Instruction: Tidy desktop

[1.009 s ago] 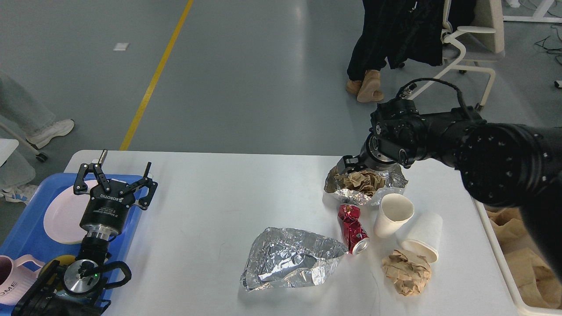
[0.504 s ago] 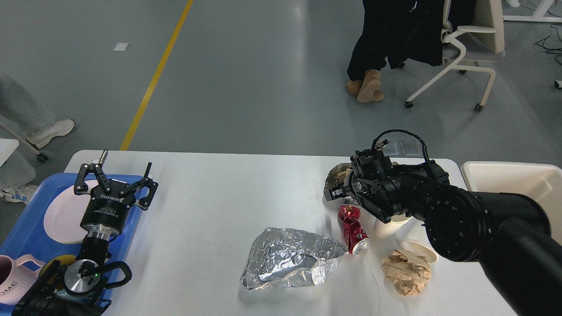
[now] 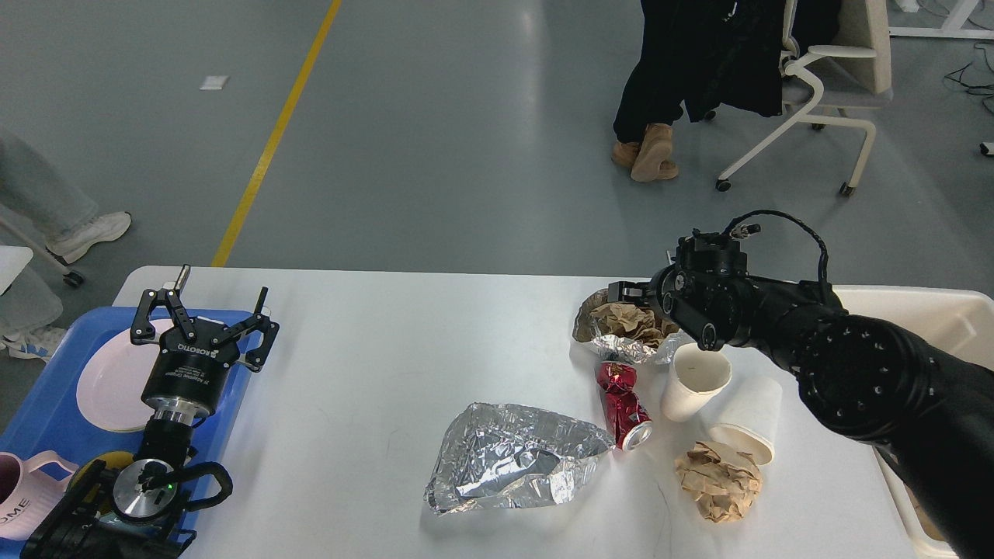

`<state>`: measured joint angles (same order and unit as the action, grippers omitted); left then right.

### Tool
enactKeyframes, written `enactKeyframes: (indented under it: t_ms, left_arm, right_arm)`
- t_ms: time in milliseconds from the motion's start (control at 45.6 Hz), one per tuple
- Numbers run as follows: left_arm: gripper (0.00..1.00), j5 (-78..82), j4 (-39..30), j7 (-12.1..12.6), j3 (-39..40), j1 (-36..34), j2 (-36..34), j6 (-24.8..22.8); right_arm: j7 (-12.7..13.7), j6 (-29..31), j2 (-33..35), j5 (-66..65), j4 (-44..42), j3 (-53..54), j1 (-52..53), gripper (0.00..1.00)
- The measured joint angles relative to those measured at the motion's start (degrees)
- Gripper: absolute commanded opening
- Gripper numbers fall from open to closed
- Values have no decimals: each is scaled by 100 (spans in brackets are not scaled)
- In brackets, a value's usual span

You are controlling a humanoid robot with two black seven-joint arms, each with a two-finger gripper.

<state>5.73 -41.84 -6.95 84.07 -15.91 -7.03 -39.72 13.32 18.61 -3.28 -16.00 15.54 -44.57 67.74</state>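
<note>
White desktop [image 3: 373, 341], littered; grey floor [image 3: 435, 132] beyond.

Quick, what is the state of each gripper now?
Left gripper: open, holding nothing, above the blue tray.
Right gripper: cannot be told; it is dark, beside the foil-wrapped paper.

Arms: black, round-jointed, studded with small screws.
Left gripper [image 3: 203, 312]: black linkage fingers, white lettering, silver wrist ring.
Right gripper [image 3: 630, 292]: black, looped cable behind.
</note>
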Motion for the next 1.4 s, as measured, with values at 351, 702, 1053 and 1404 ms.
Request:
enactKeyframes:
  t_ms: [351, 702, 1053, 1404]
  left_arm:
    - [96, -2, 0, 0, 0, 0, 3, 0]
    - [96, -2, 0, 0, 1, 0, 6, 0]
    - [96, -2, 0, 0, 1, 0, 2, 0]
    - [96, -2, 0, 0, 2, 0, 0, 7]
  right_arm:
    - [724, 12, 236, 825, 20, 641, 35, 100]
    - [1700, 150, 927, 832, 1414, 408, 893, 99]
    - [1698, 797, 1531, 757, 4507, -1326, 3779, 100]
    - [238, 2349, 1924, 635, 6931, -2765, 7064, 98]
